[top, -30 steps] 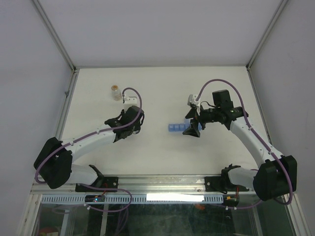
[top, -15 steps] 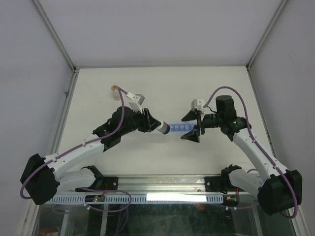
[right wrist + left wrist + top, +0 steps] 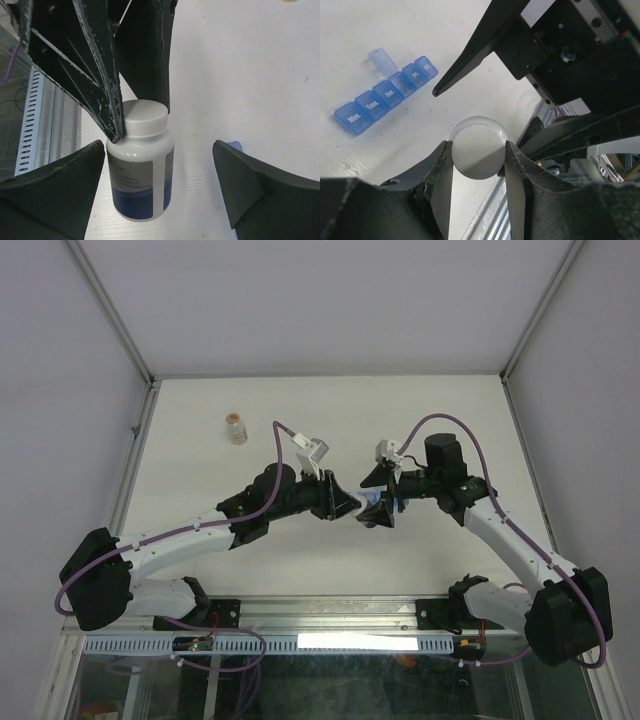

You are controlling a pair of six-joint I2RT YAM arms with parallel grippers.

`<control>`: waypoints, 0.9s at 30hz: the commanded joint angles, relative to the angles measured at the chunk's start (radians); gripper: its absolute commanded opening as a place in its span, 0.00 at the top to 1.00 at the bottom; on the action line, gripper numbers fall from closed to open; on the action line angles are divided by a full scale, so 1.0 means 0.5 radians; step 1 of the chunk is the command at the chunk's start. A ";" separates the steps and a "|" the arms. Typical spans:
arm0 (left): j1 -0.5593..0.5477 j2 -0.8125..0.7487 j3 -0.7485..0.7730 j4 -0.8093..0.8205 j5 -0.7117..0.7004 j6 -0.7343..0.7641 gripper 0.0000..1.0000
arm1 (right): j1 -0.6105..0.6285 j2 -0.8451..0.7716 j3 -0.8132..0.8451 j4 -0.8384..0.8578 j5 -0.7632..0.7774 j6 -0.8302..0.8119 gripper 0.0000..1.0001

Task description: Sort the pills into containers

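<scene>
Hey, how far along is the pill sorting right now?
Done: one lid of the blue organiser stands flipped open. In hand: the left gripper clamps the white pill bottle by its cap, between the fingers of the open right gripper. Left: the cap is still on and I see no pills in the organiser, so all the sorting remains.

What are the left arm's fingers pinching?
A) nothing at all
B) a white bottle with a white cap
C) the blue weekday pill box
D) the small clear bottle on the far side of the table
B: in the left wrist view the left fingers press on both sides of the white bottle, held clear of the table.
</scene>
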 commanded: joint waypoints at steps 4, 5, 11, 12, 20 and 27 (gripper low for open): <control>-0.010 -0.020 0.094 0.222 -0.155 -0.077 1.00 | 0.086 0.043 0.039 0.056 0.133 -0.004 0.10; -0.011 -0.025 0.090 0.229 -0.168 -0.081 1.00 | 0.099 0.054 0.043 0.047 0.143 -0.012 0.11; -0.011 -0.030 0.092 0.272 -0.176 -0.113 1.00 | 0.152 0.092 0.047 0.056 0.172 -0.022 0.17; -0.010 -0.032 0.089 0.275 -0.176 -0.116 1.00 | 0.155 0.092 0.050 0.057 0.176 -0.022 0.17; -0.010 -0.071 0.060 0.328 -0.179 -0.152 1.00 | 0.163 0.096 0.052 0.066 0.171 -0.010 0.22; -0.009 -0.068 0.050 0.349 -0.153 -0.164 1.00 | 0.165 0.091 0.071 0.052 0.117 -0.010 0.42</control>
